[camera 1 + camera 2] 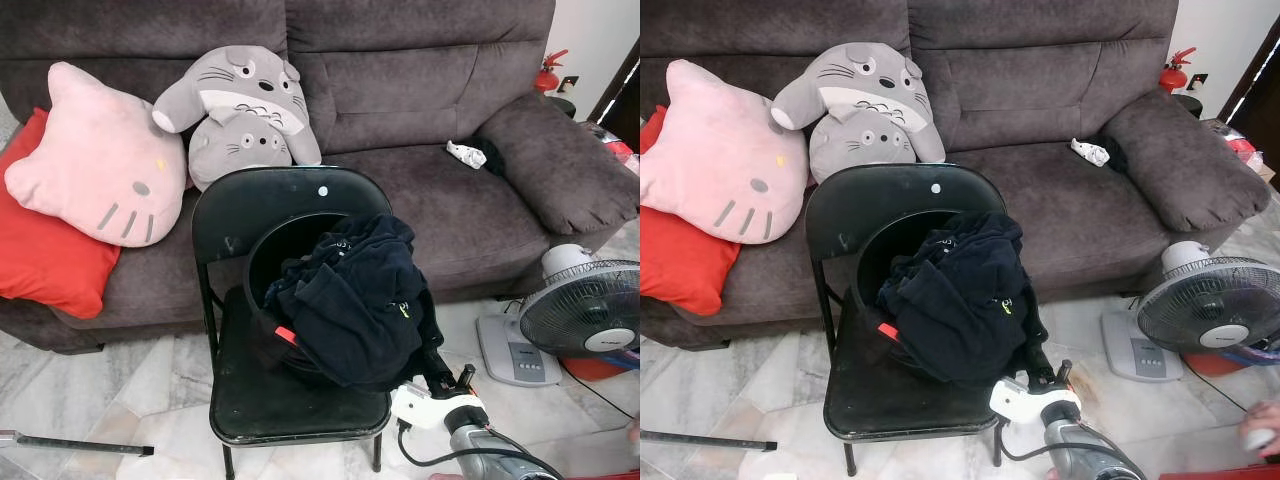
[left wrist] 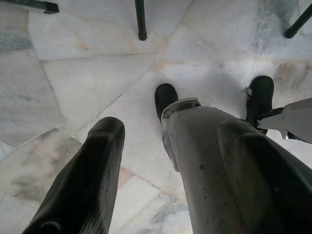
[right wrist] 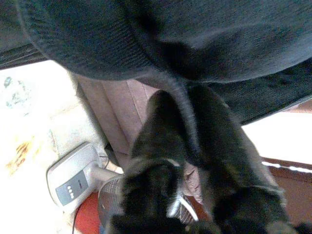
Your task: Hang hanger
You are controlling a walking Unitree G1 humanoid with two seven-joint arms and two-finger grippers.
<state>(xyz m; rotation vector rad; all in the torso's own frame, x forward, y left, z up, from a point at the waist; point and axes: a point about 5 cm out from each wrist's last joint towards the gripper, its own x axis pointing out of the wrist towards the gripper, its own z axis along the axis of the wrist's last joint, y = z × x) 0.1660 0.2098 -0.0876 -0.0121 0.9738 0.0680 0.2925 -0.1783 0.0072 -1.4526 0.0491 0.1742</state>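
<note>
Hanger not discernible, dark navy garment [image 1: 350,300] heaped on black chair [image 1: 240,215], right hand [image 3: 187,122] clamped on its fabric

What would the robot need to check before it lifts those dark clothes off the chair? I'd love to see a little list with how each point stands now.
1. Right gripper has hold of the dark clothes: ok, its fingers are closed on a fold of the fabric.
2. Clothes sit free on the black folding chair: cannot tell, they spill out of a black basket.
3. A hanger is in the pile: cannot tell, none can be made out.
4. Standing fan is out of the lifting path: ok, it stands apart, to the right of the chair.
5. Left gripper is free to help: ok, open, pointing at the floor.
</note>
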